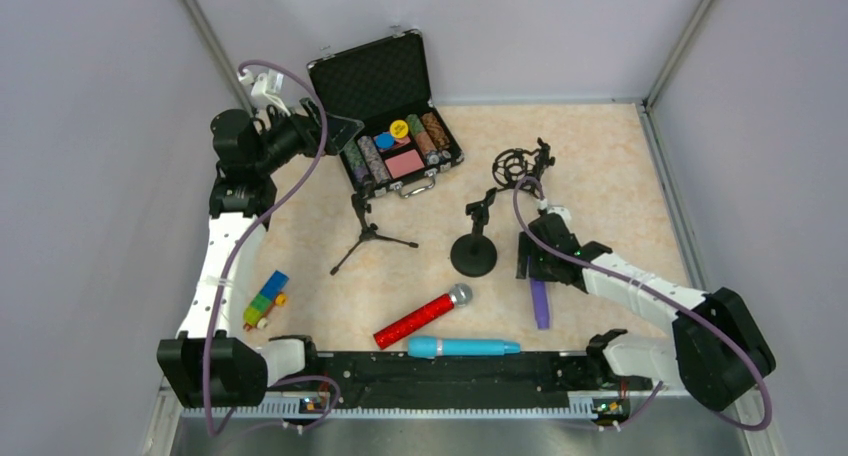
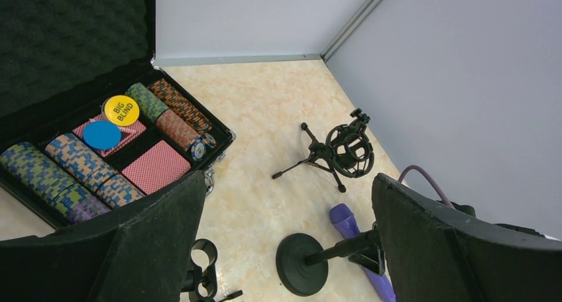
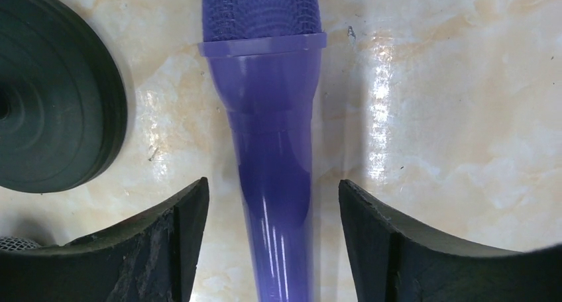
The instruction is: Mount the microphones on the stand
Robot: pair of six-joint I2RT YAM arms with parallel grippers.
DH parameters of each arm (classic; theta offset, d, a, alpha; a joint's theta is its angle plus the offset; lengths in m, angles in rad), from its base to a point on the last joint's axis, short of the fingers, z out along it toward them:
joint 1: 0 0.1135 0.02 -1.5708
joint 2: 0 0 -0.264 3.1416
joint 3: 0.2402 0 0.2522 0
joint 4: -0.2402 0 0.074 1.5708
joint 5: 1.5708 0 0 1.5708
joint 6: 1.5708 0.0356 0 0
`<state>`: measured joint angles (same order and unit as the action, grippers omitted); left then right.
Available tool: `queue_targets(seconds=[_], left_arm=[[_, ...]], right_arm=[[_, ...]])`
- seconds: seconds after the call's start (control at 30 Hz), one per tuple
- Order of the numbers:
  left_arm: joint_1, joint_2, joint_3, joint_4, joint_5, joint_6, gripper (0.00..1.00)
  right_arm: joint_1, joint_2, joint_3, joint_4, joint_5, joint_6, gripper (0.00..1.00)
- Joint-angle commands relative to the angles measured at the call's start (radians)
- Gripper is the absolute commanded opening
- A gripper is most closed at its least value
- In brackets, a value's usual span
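The only writing that can be read is "BIG BLIND" in black on a yellow disc [image 2: 121,110], lying beside a plain blue disc [image 2: 102,135] in an open foam-lined case [image 2: 66,37] of poker chips and red-backed cards [image 2: 162,166] at the desk's far edge, toward the far left corner. The markings on the chips are too small to read.

The desk [image 1: 600,176] has a glossy, marbled beige top. Pale grey-lilac walls [image 1: 530,26] close it in, with metal posts at the far corners.

The purple microphone [image 3: 272,150] lies flat toward the right edge, just beside the round-based stand [image 1: 473,251]. The right hand [image 3: 272,202] straddles it, released, with a gap of bare desk showing on each side of the handle. From above, this hand covers the microphone's head; in the wrist view the microphone is cut off at the top and bottom, and the stand's base at the left.

The red microphone [image 1: 420,318] and the light blue microphone [image 1: 462,347] lie near the middle of the near edge, close together.

The left hand [image 2: 288,179] hangs by the case, spread wide and grasping nothing. A tripod stand [image 1: 368,231] is in front of the case, a shock-mount stand [image 1: 518,166] is farther right, and toy blocks [image 1: 265,298] sit near the left edge.
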<state>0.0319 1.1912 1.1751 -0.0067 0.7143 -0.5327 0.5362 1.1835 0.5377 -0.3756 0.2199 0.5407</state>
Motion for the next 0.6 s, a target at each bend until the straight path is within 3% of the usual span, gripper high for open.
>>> queue_targets(seconds=[0.0,0.23,0.33,0.57], left_arm=[[-0.002,-0.029,0.002,0.047,0.004,0.006,0.99],[-0.003,-0.030,0.000,0.050,0.005,0.006,0.99],[-0.002,-0.030,0.000,0.050,0.005,0.007,0.99],[-0.002,-0.038,-0.001,0.048,-0.004,0.017,0.99]], right_arm=[[0.012,0.025,0.052,-0.007,0.021,-0.037,0.70],[0.012,0.100,0.089,-0.028,0.031,-0.053,0.61],[0.014,0.115,0.089,-0.028,0.035,-0.058,0.47],[0.014,0.107,0.093,-0.037,0.033,-0.066,0.25]])
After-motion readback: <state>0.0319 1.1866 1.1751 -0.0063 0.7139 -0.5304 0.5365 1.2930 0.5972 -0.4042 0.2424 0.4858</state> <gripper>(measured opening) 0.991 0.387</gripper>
